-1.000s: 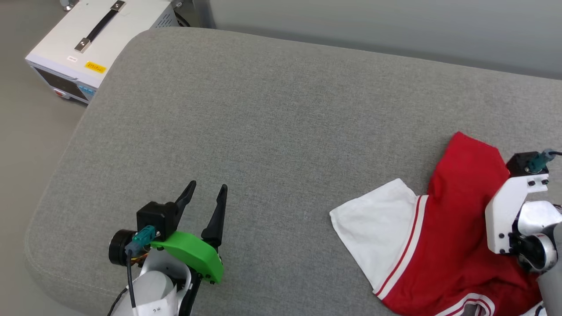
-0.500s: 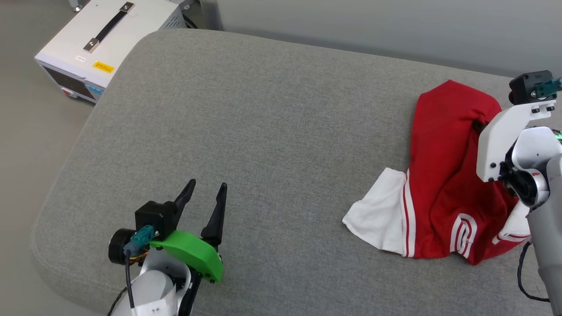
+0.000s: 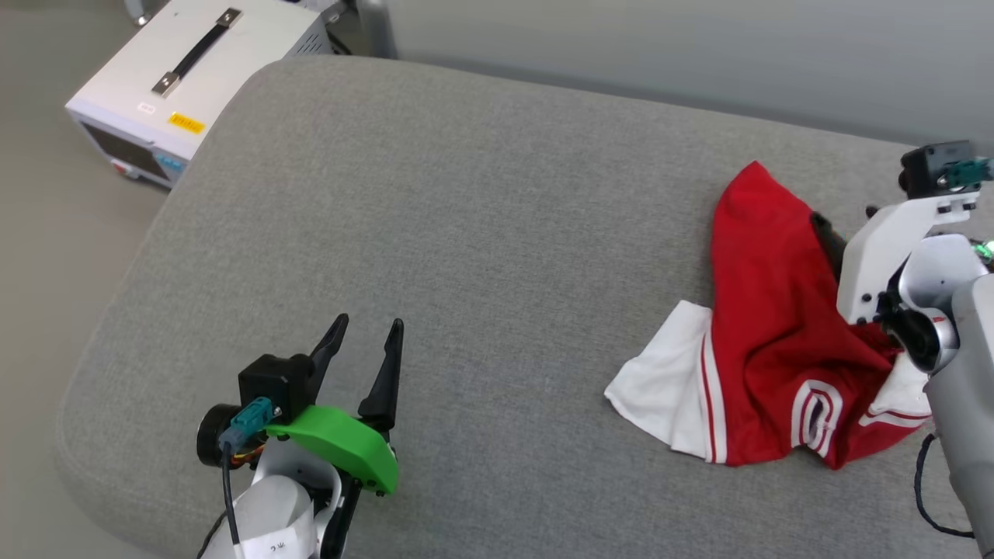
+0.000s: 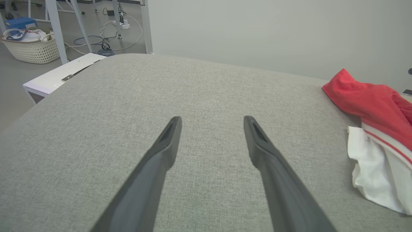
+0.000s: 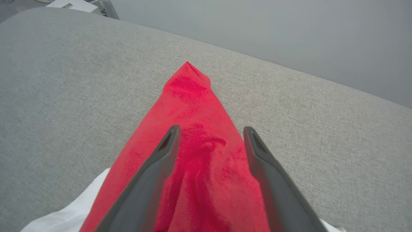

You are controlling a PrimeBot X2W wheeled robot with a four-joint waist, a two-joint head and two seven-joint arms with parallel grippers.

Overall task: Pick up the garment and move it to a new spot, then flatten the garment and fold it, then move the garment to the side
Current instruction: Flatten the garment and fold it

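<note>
Nearest, at the lower left of the head view, the left hand point(image 3: 368, 326) sits over the bare grey surface point(image 3: 497, 233). Its two dark fingers are spread apart with nothing between them. In the left wrist view they frame only plain grey fabric.

Further in, on the right side of the head view, the garment point(image 3: 769, 341) lies crumpled on the surface, well apart from the left hand. A white sleeve point(image 3: 660, 388) with red-and-white striped trim spreads toward the lower left of the heap. The red body is bunched up and rises to a peak at the upper end. The neck opening with its red-and-white striped trim shows near the lower right of the cloth.

The right hand point(image 5: 211, 129) is at the right edge of the garment, above the red cloth. In the right wrist view its fingers stand apart, with the red fabric running up between them to a point beyond the tips. Whether the fingers touch the cloth cannot be told.

Beyond the surface, at the upper left of the head view, a white box point(image 3: 186, 70) with a black handle stands on the floor. In the left wrist view, a basket point(image 4: 32, 48) and cables point(image 4: 109, 32) lie in the far upper left. A pale wall point(image 4: 273, 32) backs the surface.
</note>
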